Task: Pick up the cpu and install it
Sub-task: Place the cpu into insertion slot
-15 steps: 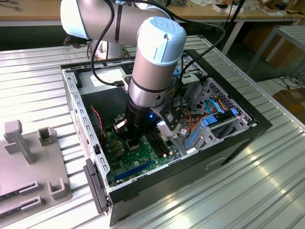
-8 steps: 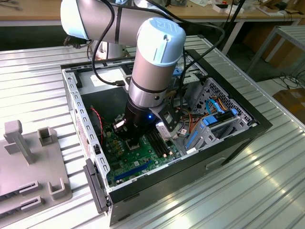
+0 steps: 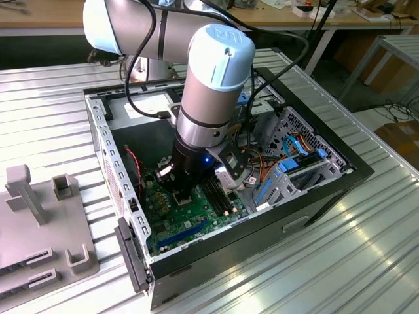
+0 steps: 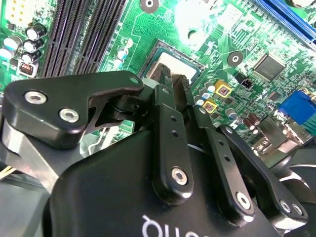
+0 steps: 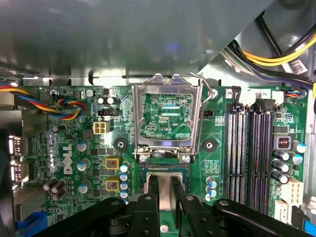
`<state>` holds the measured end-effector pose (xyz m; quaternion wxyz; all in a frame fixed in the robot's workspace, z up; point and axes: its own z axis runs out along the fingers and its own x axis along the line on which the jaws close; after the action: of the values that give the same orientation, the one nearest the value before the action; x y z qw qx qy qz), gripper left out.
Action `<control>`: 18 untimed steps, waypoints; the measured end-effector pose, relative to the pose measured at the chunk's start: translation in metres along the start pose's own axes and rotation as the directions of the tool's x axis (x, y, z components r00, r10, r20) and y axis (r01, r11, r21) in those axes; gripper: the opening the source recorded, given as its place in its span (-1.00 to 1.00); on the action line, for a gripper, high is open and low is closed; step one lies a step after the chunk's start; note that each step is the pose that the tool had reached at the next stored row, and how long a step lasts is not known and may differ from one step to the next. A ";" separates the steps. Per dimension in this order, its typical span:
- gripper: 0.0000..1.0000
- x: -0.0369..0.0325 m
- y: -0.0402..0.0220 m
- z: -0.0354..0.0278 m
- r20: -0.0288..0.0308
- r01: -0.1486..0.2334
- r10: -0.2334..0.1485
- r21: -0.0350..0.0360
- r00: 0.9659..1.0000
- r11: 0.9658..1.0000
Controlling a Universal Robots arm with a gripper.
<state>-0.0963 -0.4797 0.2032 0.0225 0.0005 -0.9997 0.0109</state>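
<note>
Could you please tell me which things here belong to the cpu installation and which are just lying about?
Belonging to the job:
cpu
gripper, right at the cpu
open socket frame
motherboard

Just lying about:
memory slots
coloured cables
grey fixture

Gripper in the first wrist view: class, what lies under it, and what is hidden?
Under the gripper lies the silvery cpu, inside the socket. The gripper covers only part of the cpu, so its top and side edges can be seen.
</note>
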 end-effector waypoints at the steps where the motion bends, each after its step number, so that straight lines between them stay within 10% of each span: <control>1: -0.52 0.0000 0.0000 -0.0006 0.000 0.000 0.000 0.000 1.000 1.000; 18: -0.79 0.0006 -0.0003 -0.0133 0.000 0.000 0.000 0.000 1.000 1.000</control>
<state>-0.0962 -0.4797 0.2165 0.0227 0.0004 -0.9997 0.0108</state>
